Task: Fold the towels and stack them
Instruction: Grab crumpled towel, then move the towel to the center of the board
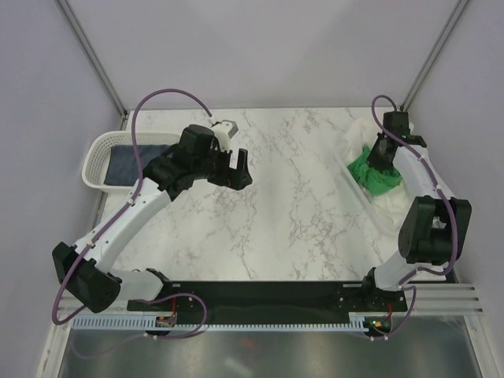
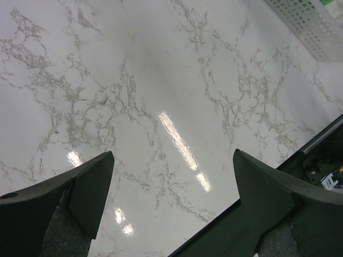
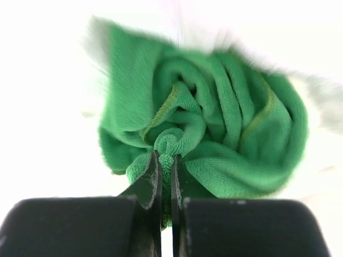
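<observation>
A crumpled bright green towel point(image 1: 368, 175) point(image 3: 214, 139) lies on the large white towel point(image 1: 391, 206) inside the basket at the right. My right gripper point(image 1: 383, 157) point(image 3: 166, 163) is shut on a pinched fold of the green towel. A dark navy towel point(image 1: 134, 164) lies flat in the white basket point(image 1: 96, 161) at the far left. Over the bare marble, just right of that basket, my left gripper point(image 1: 234, 167) point(image 2: 172, 176) hangs open and holds nothing.
A white perforated basket point(image 1: 352, 187) holds the right-hand towels near the table's right edge. The right basket's corner point(image 2: 313, 27) shows in the left wrist view. A black rail point(image 1: 260, 293) runs along the near edge between the arm bases.
</observation>
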Controlling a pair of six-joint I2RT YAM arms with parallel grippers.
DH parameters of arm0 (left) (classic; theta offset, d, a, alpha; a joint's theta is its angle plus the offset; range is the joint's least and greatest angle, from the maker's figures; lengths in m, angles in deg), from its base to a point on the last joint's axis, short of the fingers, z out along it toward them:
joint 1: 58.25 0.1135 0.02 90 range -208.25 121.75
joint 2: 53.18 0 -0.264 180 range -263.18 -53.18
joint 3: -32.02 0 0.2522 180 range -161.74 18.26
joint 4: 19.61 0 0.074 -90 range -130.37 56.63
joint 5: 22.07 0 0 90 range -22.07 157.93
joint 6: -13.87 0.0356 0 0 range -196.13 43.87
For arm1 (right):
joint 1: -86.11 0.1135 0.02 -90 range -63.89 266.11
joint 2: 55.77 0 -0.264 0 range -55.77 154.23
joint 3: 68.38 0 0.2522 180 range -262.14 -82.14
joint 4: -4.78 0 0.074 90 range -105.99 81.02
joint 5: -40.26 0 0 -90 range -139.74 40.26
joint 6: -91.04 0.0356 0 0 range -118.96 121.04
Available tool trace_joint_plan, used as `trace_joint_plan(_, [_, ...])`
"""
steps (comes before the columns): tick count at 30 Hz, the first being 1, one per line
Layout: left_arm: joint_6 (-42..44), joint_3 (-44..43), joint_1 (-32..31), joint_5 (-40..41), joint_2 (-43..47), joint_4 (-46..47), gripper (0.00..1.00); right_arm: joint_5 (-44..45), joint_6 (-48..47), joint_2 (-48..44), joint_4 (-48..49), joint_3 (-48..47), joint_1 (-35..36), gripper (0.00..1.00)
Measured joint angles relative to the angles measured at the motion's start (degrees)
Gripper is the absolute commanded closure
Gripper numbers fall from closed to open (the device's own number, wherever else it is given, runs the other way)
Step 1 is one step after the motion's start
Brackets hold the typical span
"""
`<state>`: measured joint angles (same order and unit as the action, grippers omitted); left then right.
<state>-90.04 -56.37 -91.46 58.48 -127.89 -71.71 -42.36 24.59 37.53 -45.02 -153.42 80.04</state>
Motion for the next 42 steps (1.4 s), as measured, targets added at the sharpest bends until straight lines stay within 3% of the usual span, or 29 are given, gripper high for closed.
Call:
trace_joint_plan(5, [-0.02, -0.90, 0.00, -0.09, 0.85, -0.02, 0.00, 1.42, -1.36, -3.19, -5.68, -15.30, -0.04, 1.00])
trace_joint_plan(6, [-0.02, -1.40, 0.00, -0.11, 1.20, -0.02, 0.04, 0.72, -1.33, -4.70, -6.12, -19.28, 0.00, 1.00])
trace_joint_plan(11, [-3.10, -3.37, 0.02, -1.79, 3.65, 0.33, 0.04, -4.50, -1.27, -11.17, -6.97, -32.59, 3.76, 1.00])
trace_joint_plan(19, [-4.31, -6.82, 0.02, -2.80, 9.70, 0.83, 0.05, -23.71, 5.84, -18.51, 0.79, -36.63, 14.36, 1.00])
trace_joint_plan(24, [-4.76, -7.93, 0.02, -3.32, 12.13, 1.07, 0.05, -35.74, 15.91, -18.29, 14.05, -31.85, 19.69, 1.00])
trace_joint_plan(28, [-4.79, -7.78, 0.02, -3.34, 12.94, 1.09, 0.05, -40.15, 20.41, -17.07, 20.65, -26.47, 23.76, 1.00])
trace_joint_plan(32, [-5.88, -4.85, 0.02, -4.37, 13.40, 1.95, 0.08, -38.29, 21.62, -17.90, 24.46, -14.73, 25.16, 1.00])
trace_joint_plan(37, [-9.01, 4.07, 0.09, -0.87, 13.40, 1.79, 0.08, -32.41, 21.38, -15.47, 27.43, 6.97, 27.41, 0.98])
trace_joint_plan(38, [-9.46, 5.57, 0.13, 0.22, 12.72, 1.36, 0.08, -31.56, 21.00, -13.73, 27.28, 9.51, 27.67, 0.91])
trace_joint_plan(39, [-9.81, 6.43, 0.13, 0.90, 12.00, 0.92, 0.08, -30.32, 20.13, -10.64, 26.29, 11.41, 27.98, 0.72])
trace_joint_plan(42, [-10.69, 7.56, 0.13, 3.06, 8.17, 0.44, 0.08, -22.71, 16.87, -2.10, 21.35, 12.00, 28.11, 0.51])
